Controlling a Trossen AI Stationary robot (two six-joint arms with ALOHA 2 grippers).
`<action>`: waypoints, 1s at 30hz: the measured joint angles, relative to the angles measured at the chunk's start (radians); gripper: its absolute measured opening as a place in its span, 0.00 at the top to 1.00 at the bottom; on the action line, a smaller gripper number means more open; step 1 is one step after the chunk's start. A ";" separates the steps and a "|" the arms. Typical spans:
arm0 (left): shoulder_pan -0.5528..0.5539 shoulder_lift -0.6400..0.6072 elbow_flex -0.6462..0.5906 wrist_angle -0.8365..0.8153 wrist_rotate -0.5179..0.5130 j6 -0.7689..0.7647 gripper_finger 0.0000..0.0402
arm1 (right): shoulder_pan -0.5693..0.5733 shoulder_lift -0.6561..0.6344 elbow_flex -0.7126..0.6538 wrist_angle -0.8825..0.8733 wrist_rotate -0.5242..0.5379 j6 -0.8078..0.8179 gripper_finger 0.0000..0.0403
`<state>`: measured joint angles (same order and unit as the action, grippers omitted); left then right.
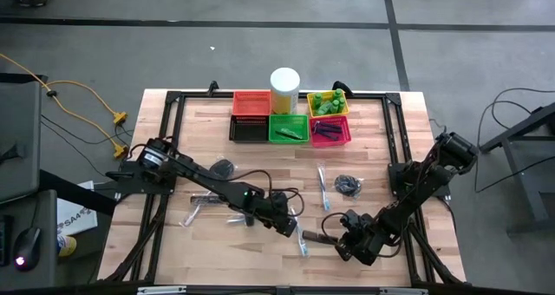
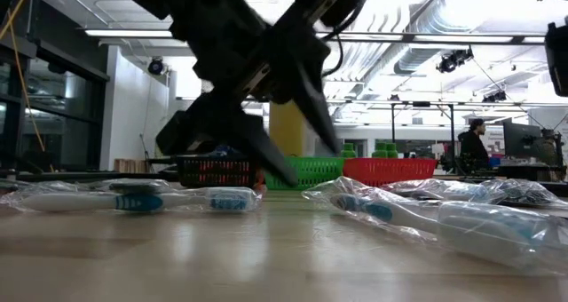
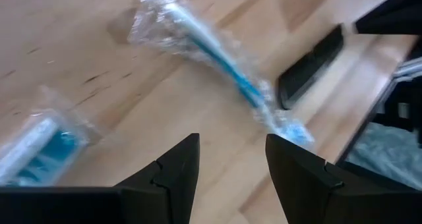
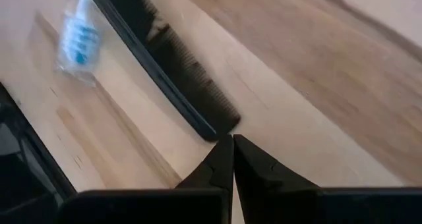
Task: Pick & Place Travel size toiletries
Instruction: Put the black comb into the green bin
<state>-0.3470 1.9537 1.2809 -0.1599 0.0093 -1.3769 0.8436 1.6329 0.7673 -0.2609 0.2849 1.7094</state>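
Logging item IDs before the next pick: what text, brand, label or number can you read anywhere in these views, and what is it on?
"SA" and perhaps a "4": partial dark print on the white box beside the table's left edge; the rest is cut off or blurred.
Wrapped toothbrushes: no print can be read.
Black comb: no marking visible.
White cylinder: no label readable.

The black comb (image 4: 165, 66) runs off the right wrist picture's edge, so its full length can't be seen. A wrapped toothbrush (image 3: 36, 145) is cut by the left wrist frame. From above, the dark bundle (image 1: 349, 186) is too small to identify.
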 joint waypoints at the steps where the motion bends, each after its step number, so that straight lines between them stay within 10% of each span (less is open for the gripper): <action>1: 0.000 0.002 -0.001 -0.004 0.000 0.000 0.56 | 0.000 0.000 0.000 0.003 0.012 0.005 0.99; 30: 0.000 0.028 -0.003 0.058 0.003 0.006 0.56 | 0.004 0.084 0.003 0.095 0.046 0.105 0.99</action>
<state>-0.3467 1.9816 1.2782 -0.1020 0.0120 -1.3709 0.8478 1.7173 0.7700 -0.1658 0.3310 1.8145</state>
